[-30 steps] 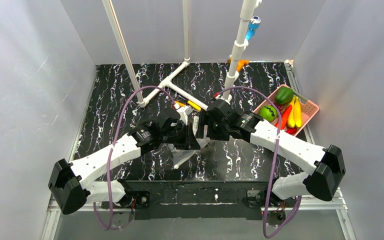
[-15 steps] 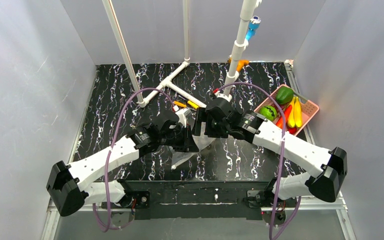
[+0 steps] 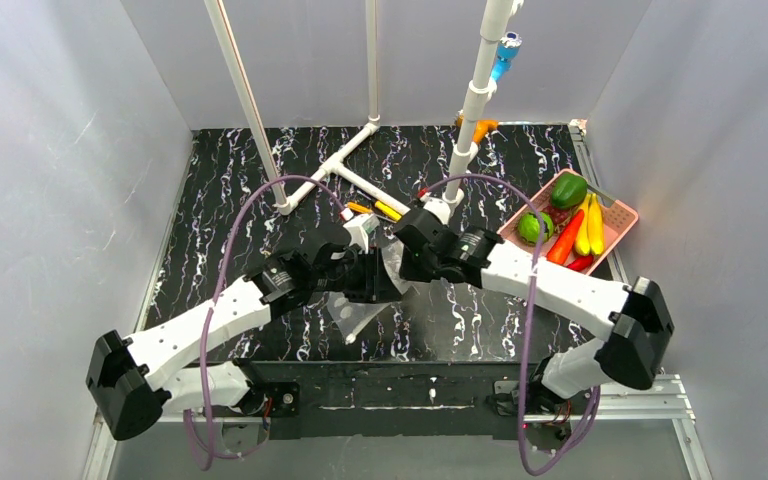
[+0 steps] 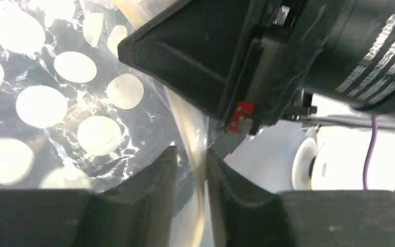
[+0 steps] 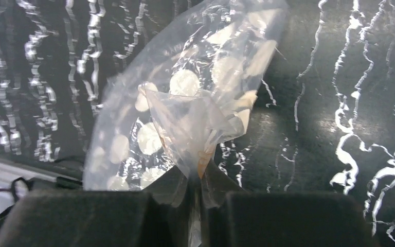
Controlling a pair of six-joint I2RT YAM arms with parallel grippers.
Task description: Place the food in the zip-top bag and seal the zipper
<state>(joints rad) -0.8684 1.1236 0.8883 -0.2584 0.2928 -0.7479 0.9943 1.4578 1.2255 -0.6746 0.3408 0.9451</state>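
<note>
- Holding the food (image 3: 568, 190), pink basket (image 3: 631, 214) sits right;
- left gripper (image 4: 190, 170) and right gripper (image 5: 194, 181) jaws pinch the zip-top bag (image 5: 185, 118);
- black marbled table (image 3: 230, 200), white walls (image 3: 60, 150).

Black marbled table (image 3: 220, 200), pink basket (image 3: 628, 215) at right, white pipe frame (image 3: 335, 165) behind

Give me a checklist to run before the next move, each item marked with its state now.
1. Right gripper pinching the zip-top bag: ok, the film is clamped between its fingers.
2. Left gripper on the bag's edge: ok, the edge strip runs between its fingers.
3. Bag mouth open enough for loading: cannot tell.
4. Food in the bag: not ok, it lies in the pink basket.
5. Clearance between the two grippers: cannot tell, they crowd together at the bag.
</note>
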